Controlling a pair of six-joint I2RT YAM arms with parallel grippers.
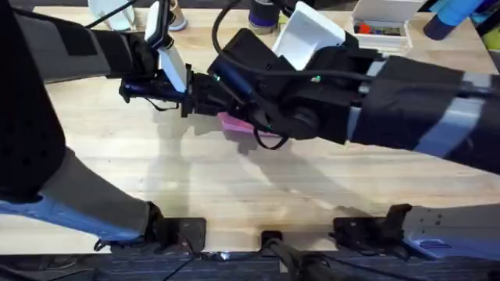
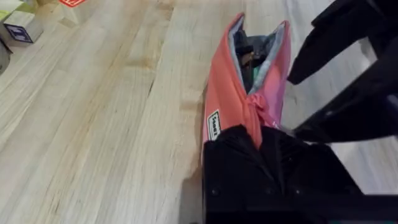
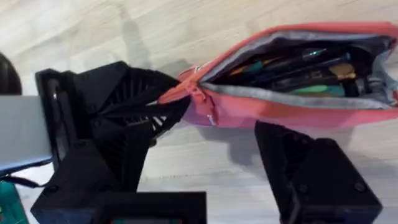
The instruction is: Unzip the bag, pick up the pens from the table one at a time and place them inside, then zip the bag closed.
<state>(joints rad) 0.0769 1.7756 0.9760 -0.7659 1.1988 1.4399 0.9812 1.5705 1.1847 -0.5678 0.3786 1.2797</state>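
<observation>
While both arms crowd over mid-table in the overhead view, the light wooden plank table [image 1: 234, 187] has lots of bare room up front. A bit of the pink fabric zip pouch [image 1: 237, 125] peeks out beneath them.

Left wrist view: the pouch [image 2: 227, 106] runs lengthwise away from the left gripper [image 2: 264, 134], which pinches its near end.

Right wrist view: the pouch [image 3: 292, 115] gapes open, several pens [image 3: 298, 65] inside; the right gripper [image 3: 211, 134] sits wide beside its zipper end.

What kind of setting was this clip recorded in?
Probably a robot lab workbench: a wooden plank table with two arms mounted at its near edge, working on a pink bag, and a white box and other supplies along the far edge.
</observation>
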